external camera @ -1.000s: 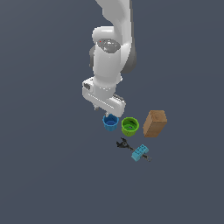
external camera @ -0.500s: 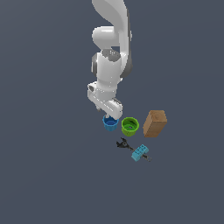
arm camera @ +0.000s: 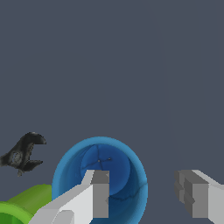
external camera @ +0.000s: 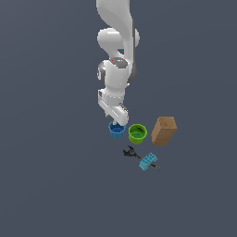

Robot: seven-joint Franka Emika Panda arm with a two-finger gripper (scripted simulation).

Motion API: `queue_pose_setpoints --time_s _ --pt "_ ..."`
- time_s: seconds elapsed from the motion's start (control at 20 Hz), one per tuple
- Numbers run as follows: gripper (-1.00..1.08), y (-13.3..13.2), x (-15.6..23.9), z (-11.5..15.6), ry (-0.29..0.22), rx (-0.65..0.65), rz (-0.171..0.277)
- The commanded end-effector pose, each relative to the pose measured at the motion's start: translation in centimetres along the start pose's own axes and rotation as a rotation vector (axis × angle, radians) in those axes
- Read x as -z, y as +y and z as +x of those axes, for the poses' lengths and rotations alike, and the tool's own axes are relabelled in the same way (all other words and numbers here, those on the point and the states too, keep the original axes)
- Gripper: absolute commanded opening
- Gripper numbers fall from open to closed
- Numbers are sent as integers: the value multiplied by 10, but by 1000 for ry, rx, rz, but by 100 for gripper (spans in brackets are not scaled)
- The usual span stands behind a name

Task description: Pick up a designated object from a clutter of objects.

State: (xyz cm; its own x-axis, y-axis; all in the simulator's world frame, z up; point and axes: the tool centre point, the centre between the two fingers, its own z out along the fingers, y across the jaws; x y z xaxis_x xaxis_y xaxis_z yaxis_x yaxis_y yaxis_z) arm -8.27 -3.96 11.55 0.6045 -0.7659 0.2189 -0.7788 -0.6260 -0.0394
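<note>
Your gripper (arm camera: 142,194) is spread wide and holds nothing: one finger (arm camera: 99,192) hangs over the mouth of the blue cup (arm camera: 99,180), the other outside its rim. The cup stands upright just beside the green cup (external camera: 137,133). Lower straight down so the wall sits between the fingers, then pinch gently; avoid nudging the green one.

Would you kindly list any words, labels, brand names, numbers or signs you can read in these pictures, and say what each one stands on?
None: no readable text shows in either view.
The blue cup, green cup, brown block, light-blue brick and black tool are all plain.
The arm bears no marking that can be made out.
</note>
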Motion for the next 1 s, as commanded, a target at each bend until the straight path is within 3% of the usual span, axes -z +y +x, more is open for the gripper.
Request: queue_pose_setpoints --time_s 0.0,0.95 --pt "28 3 -4 -6 1 -29 9" --pt "28 9 -20 -18 -1 -78 23"
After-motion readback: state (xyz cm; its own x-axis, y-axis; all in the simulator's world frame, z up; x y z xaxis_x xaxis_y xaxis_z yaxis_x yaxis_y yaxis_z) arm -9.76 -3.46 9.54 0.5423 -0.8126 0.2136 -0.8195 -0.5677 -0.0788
